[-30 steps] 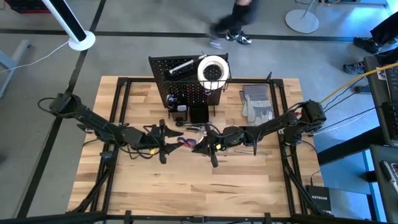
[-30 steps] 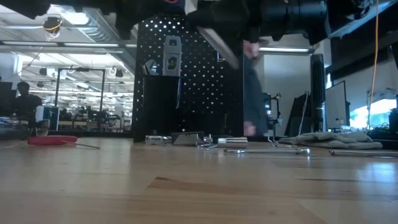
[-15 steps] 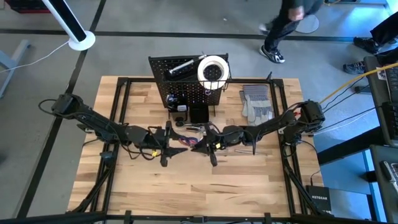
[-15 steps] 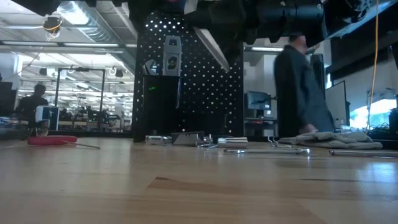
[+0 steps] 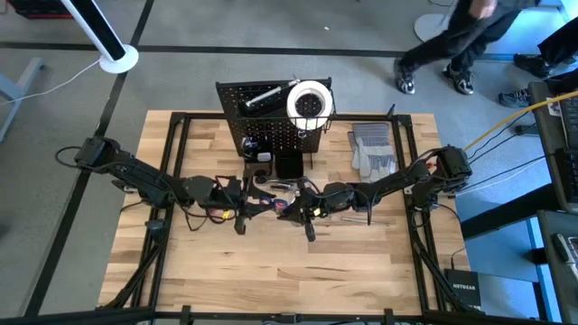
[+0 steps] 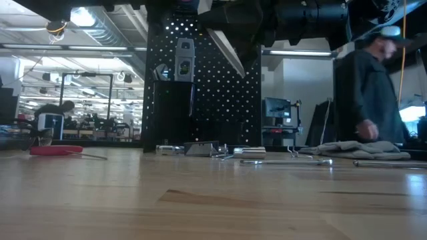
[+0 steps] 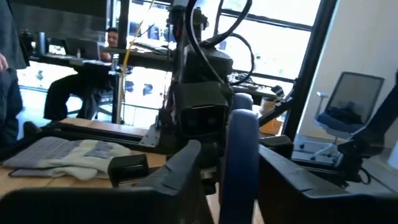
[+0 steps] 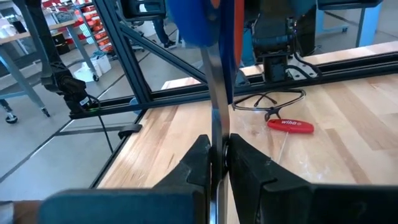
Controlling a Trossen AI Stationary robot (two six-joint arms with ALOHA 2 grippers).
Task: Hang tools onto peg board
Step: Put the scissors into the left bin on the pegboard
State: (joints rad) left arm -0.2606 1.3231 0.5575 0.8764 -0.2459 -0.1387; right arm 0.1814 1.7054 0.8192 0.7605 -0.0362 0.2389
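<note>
Above the table's middle, a tool with a blue handle (image 7: 240, 143) and a flat metal part hangs between my two grippers. My right gripper (image 5: 289, 206) is shut on the metal part. From the left, my left gripper (image 5: 260, 202) is closing its fingers about the blue handle. The black peg board (image 5: 271, 122) stands upright at the far edge, with a white tape roll (image 5: 310, 101) and a silver tool (image 5: 262, 96) on it. A red screwdriver (image 8: 290, 125) lies flat on the table. My left gripper has the tool's blue handle (image 7: 242, 180) between its two fingers (image 7: 186, 168), coming level from the table's left. The handle stands upright in the gap, clear of the table. My right gripper pinches the tool's thin metal part (image 8: 216, 118) between its two fingers (image 8: 198, 163), level from the table's right. The blue handle end (image 8: 186, 22) points away toward the left arm, and the tool is lifted clear.
Grey work gloves (image 5: 373, 152) lie to the right of the peg board. Several metal tools (image 6: 287, 161) lie on the table in front of the board. A person (image 5: 456, 36) walks on the floor beyond the far right corner.
My left gripper has gone toward the table's right edge and come up to the tool held by my right gripper, which has kept still. The person behind the table has walked to the right.
</note>
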